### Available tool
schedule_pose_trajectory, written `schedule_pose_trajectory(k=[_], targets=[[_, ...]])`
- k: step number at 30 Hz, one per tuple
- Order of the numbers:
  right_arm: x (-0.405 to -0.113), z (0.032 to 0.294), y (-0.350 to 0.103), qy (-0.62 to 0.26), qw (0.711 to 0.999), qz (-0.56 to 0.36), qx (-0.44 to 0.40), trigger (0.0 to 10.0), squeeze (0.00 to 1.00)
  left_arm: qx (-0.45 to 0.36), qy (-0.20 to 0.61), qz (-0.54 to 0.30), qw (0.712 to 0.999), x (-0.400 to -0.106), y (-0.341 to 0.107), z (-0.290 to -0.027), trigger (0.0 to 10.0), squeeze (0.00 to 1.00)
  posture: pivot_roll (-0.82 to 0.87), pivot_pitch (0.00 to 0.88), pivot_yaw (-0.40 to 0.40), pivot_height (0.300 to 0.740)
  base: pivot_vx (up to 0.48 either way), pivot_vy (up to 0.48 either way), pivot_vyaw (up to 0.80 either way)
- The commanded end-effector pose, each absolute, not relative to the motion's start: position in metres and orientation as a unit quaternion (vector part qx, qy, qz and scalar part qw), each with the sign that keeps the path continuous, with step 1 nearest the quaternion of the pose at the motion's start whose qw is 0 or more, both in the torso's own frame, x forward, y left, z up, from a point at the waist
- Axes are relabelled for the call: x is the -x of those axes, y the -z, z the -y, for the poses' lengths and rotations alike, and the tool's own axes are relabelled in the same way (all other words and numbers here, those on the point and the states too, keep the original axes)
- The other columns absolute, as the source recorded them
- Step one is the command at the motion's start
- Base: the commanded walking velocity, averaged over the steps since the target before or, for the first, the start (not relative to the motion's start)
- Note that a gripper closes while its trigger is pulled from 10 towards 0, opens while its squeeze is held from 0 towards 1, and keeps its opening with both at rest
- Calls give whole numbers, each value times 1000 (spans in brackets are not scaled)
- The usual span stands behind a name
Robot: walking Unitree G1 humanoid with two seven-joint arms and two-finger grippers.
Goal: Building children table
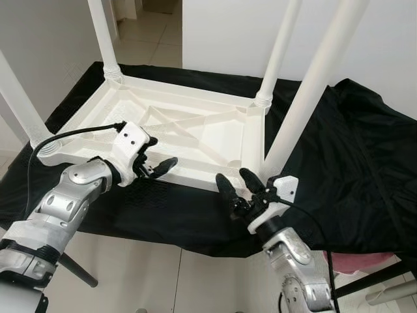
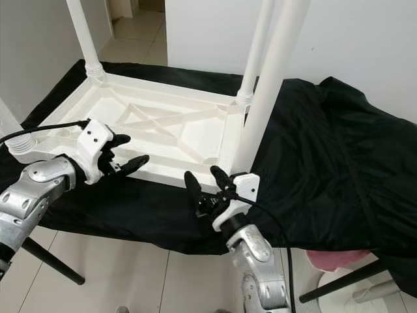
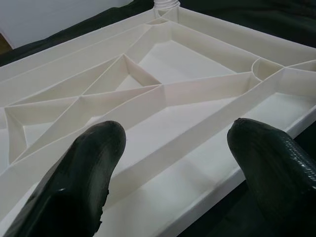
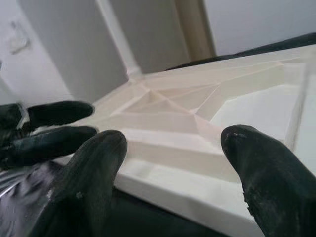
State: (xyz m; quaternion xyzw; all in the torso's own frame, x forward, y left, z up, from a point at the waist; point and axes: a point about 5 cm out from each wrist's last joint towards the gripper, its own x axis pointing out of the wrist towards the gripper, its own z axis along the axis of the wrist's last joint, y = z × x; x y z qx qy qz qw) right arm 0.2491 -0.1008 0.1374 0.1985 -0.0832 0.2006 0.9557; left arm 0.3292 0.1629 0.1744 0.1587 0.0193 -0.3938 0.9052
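Black cloth (image 1: pixel 339 150) drapes the counter across your frame's middle. On it lies the white children's table (image 1: pixel 176 127), upside down, four legs (image 1: pixel 313 85) pointing up. Your left hand (image 1: pixel 158 165) hovers at its near rim, centre-left, fingers wide and empty. Your right hand (image 1: pixel 238 186), lower centre, is spread wide too, beside the near right leg.

**Materials and Finishes**

You see a table (image 1: pixel 195 124) of white moulded plastic, smooth with a satin sheen, its ribbed underside facing up. Its legs (image 1: pixel 313 85) are the same smooth plastic. The cloth (image 1: pixel 352 150) under it is black, thin fabric, creased and faintly glossy. Both grippers' fingers (image 3: pixel 79 182) are black, rubbery and finely textured. At lower left, the arm (image 1: pixel 58 202) is brushed silver metal.
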Motion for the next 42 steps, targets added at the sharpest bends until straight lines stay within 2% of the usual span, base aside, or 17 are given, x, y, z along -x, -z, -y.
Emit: schedule_pose_trajectory(k=[1,5,6,8,9,12,17,25,34,37,42], targets=[[-253,101,-138,-165,952,93,-240,10000,0,-164,468,-24,868,-325,-175,-157,10000,0,16,22,-33,740,0,0,0],[-255,102,-139,-150,950,97,-256,10000,0,-163,470,-23,867,-325,-175,-156,10000,0,16,22,-33,740,0,0,0],[-261,109,-143,-116,947,111,-279,10000,0,-155,482,-23,862,-322,-171,-148,10000,0,12,19,-23,740,0,0,0],[-264,114,-144,-103,946,117,-283,10000,0,-151,488,-24,859,-320,-169,-144,10000,0,10,19,-22,740,0,0,0],[-267,125,-147,-78,948,128,-282,10000,0,-145,500,-26,853,-316,-165,-138,10000,0,9,18,-21,740,0,0,0],[-269,133,-147,-63,950,133,-276,10000,0,-144,504,-27,851,-314,-163,-136,10000,0,10,18,-20,740,0,0,0],[-274,166,-147,-22,957,146,-251,10000,0,-133,517,-27,845,-308,-157,-125,10000,0,9,18,-22,740,0,0,0],[-281,204,-150,30,961,159,-222,10000,0,-127,517,-25,846,-304,-154,-122,10000,0,14,22,-32,740,0,0,0],[-281,200,-150,18,962,159,-221,10000,0,-146,512,-37,846,-300,-144,-123,10000,0,15,25,-31,740,0,0,0],[-275,186,-148,-12,966,154,-210,10000,0,-141,485,-28,862,-296,-147,-131,10000,0,20,32,-31,740,0,0,0],[-273,184,-145,-15,967,149,-205,10000,0,-146,475,-27,868,-292,-145,-134,10000,0,26,33,-36,740,0,0,0]])
